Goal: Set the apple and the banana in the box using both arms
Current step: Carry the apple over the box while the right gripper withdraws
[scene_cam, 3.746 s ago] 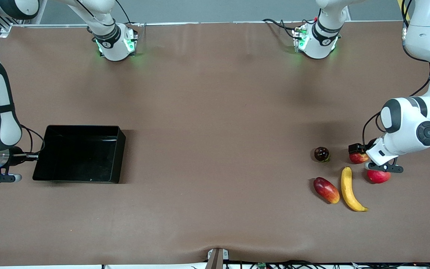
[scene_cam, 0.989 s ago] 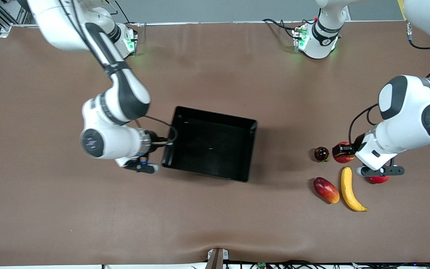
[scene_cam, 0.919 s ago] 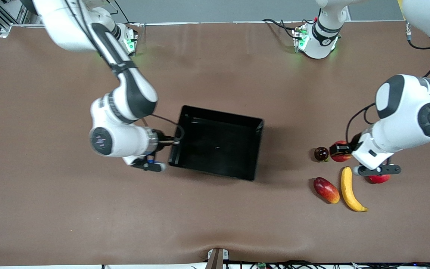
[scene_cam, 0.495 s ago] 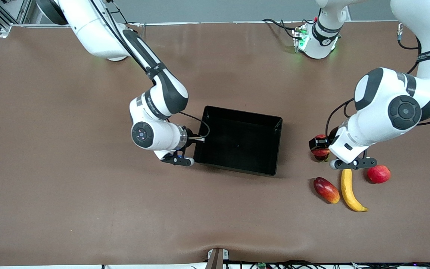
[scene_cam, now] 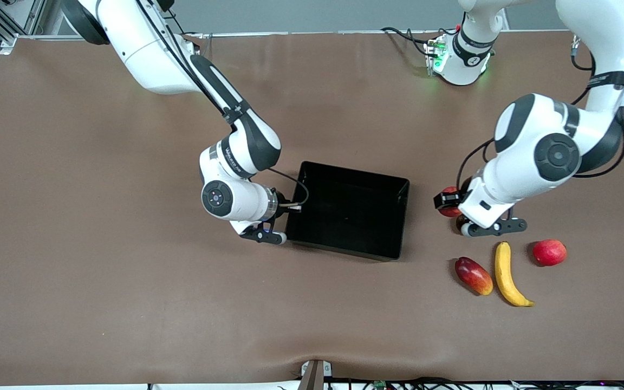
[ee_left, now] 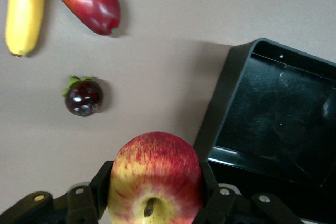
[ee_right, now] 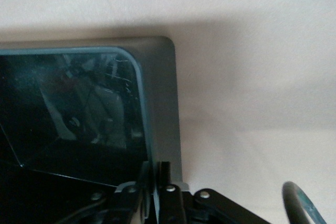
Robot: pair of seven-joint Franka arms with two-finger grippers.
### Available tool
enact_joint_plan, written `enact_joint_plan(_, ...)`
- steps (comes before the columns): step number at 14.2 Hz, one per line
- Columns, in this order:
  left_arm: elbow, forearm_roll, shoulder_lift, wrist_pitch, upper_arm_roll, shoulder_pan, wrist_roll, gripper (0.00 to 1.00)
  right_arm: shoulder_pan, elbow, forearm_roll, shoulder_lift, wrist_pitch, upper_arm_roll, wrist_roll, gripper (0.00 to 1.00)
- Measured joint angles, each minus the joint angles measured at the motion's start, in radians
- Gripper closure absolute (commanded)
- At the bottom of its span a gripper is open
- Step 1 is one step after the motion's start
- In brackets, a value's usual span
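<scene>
Nearest the front camera, the banana (scene_cam: 509,275), curved and yellow with dark tips, is seen lying on the counter (scene_cam: 128,303) between an oblong red-and-yellow mango (scene_cam: 473,275) and an evenly red round fruit (scene_cam: 549,252). The apple (ee_left: 155,177), red-streaked with a yellow patch at its stem, is gripped by the left hand (ee_left: 152,199) above a small dark fruit (ee_left: 83,97), close to the box (scene_cam: 385,216). The glossy black box's wall is pinched by the closed right hand (ee_right: 157,184). Bare counter is left all around it.
</scene>
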Motion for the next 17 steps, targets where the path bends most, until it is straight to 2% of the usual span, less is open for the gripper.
enact_joint_plan(4,-0.040,0.000,0.000,0.046,-0.041,-0.025,-0.107,1.00,-0.006,0.034,0.000,-0.012,-0.009,-0.006,-0.019,0.00)
enact_joint_plan(7,-0.048,0.000,0.000,0.075,-0.043,-0.089,-0.182,1.00,-0.034,0.099,-0.036,-0.041,-0.164,-0.020,-0.026,0.00)
enact_joint_plan(11,-0.073,0.041,0.017,0.119,-0.042,-0.146,-0.208,1.00,-0.149,0.274,-0.078,-0.072,-0.458,-0.026,-0.027,0.00)
enact_joint_plan(15,-0.080,0.141,0.094,0.170,-0.042,-0.175,-0.208,1.00,-0.297,0.340,-0.082,-0.115,-0.556,-0.028,-0.045,0.00)
enact_joint_plan(17,-0.080,0.170,0.138,0.202,-0.042,-0.189,-0.205,1.00,-0.356,0.345,-0.122,-0.151,-0.589,-0.027,-0.069,0.00)
